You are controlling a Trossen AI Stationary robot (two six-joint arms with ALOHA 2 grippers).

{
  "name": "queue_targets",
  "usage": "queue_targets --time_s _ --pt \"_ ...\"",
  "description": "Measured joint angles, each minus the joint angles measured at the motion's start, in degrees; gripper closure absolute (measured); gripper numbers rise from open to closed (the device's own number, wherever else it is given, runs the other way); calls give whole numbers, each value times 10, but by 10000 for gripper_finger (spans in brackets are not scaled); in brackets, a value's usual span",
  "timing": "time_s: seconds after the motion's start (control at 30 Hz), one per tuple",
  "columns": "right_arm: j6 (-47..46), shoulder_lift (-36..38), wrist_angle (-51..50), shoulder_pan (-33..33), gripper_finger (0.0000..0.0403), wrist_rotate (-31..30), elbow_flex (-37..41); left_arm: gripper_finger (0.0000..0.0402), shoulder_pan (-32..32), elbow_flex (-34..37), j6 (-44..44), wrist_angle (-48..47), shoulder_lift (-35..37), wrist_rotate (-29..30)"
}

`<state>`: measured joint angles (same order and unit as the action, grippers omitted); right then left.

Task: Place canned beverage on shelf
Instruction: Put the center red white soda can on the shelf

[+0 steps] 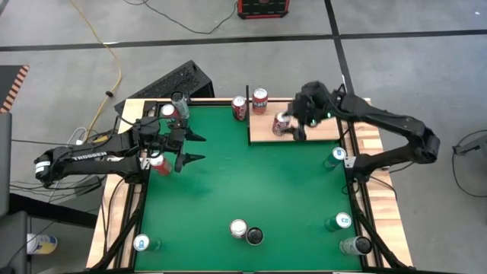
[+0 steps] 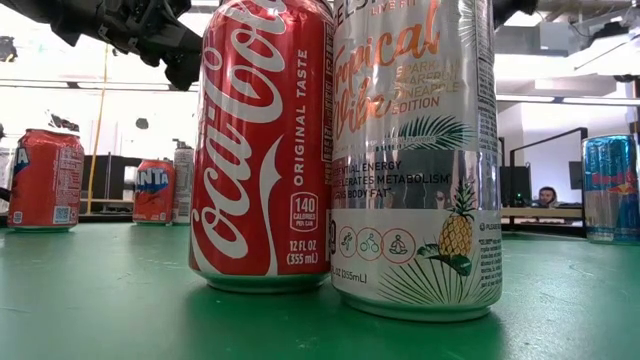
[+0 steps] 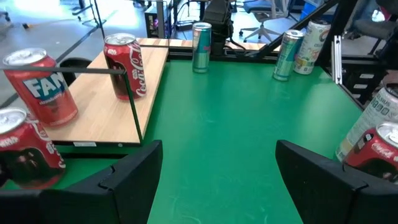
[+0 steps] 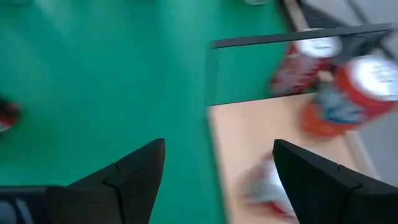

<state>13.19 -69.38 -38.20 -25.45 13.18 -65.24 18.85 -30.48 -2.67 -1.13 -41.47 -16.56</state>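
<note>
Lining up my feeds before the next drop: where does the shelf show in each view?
High view: the shelf sits near the picture's top, right of centre.
Low view: cannot be made out.
Left wrist view: at the picture's left, with cans standing on it.
Right wrist view: lower right, blurred.
Shared landmark: the Fanta can on the shelf.

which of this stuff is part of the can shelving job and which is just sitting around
Job:
- shelf
- Coca-Cola can on the shelf
- right claw, open beside that can
- Fanta can on the shelf

Lying about:
- cans on the green table
- left claw, open
- black wedge-shaped box
</note>
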Motion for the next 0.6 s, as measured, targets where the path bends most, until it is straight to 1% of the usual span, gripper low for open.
queue_targets --time_s 0.07,0.17,0.23,0.3,0.43,0.5,0.6 --pt "-23 17 11 35 98 -15 28 105 0 0 -14 0 0 1" --pt "-60 35 40 84 122 -88 84 105 0 0 -28 0 0 5" --pt "-86 44 77 107 140 -140 122 105 0 0 -36 3 0 12" --pt "-110 50 115 118 166 -165 156 105 1 0 -35 8 7 25" --pt "-155 42 163 118 241 -192 190 105 1 0 -35 10 34 40" --pt "-162 31 178 113 289 -207 197 105 1 0 -28 10 56 43" --pt "-159 11 180 96 367 -208 198 105 1 0 -22 11 86 44"
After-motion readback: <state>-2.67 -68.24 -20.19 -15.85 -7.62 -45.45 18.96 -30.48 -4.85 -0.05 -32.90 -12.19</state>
